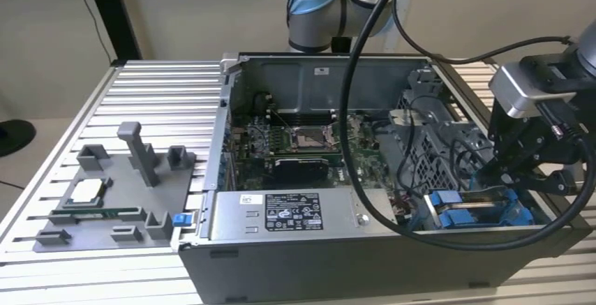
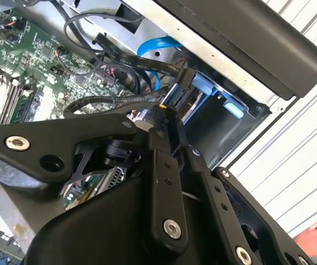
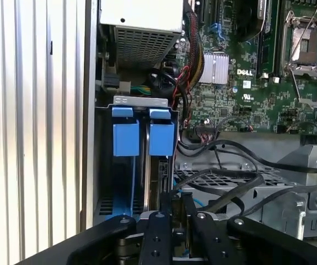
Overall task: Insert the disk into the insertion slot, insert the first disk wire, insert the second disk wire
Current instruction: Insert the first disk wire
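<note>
In the exterior view my gripper (image 1: 490,179) reaches down into the open computer case, just above the blue carriers (image 1: 463,212) in the insertion slot (image 1: 484,229) at the case's front right corner. The disk (image 3: 162,175) stands on edge in that slot, between two blue carrier tabs (image 3: 161,138). In the second wrist view my gripper (image 2: 162,113) has its fingers drawn together, and a black wire connector (image 2: 176,95) sits at their tips against the disk's end. A blue flat cable (image 2: 157,46) loops behind it. Black wires (image 3: 230,187) cross the perforated bay beside my gripper (image 3: 173,203).
The silver power-supply box (image 1: 279,214) lies along the case's front, with the motherboard (image 1: 298,141) behind it. A grey fixture tray (image 1: 112,200) with small parts sits on the slatted table at the exterior view's left. A thick black cable (image 1: 359,144) hangs over the case. A person's hand (image 2: 316,234) rests nearby.
</note>
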Robot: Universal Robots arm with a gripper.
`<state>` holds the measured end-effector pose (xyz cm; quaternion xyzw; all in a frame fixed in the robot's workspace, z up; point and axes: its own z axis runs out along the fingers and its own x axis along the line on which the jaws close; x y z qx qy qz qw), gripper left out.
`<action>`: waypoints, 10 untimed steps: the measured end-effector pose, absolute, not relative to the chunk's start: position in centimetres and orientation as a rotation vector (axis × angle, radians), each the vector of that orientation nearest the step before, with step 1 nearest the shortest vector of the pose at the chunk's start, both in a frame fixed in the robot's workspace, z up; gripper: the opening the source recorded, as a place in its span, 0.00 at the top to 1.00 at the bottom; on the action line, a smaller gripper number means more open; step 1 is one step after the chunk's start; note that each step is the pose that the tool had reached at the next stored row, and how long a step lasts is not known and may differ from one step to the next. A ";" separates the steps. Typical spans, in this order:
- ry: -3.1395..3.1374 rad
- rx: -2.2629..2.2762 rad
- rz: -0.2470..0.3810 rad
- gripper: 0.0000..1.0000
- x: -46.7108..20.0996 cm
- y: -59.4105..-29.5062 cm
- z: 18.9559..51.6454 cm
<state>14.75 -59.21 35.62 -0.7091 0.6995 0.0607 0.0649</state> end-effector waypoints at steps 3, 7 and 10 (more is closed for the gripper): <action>2.120 -2.149 0.167 1.00 14.7 -59.2 35.6; 2.142 -2.172 0.123 1.00 14.7 -59.2 35.6; 2.143 -2.173 0.104 1.00 14.7 -59.1 35.6</action>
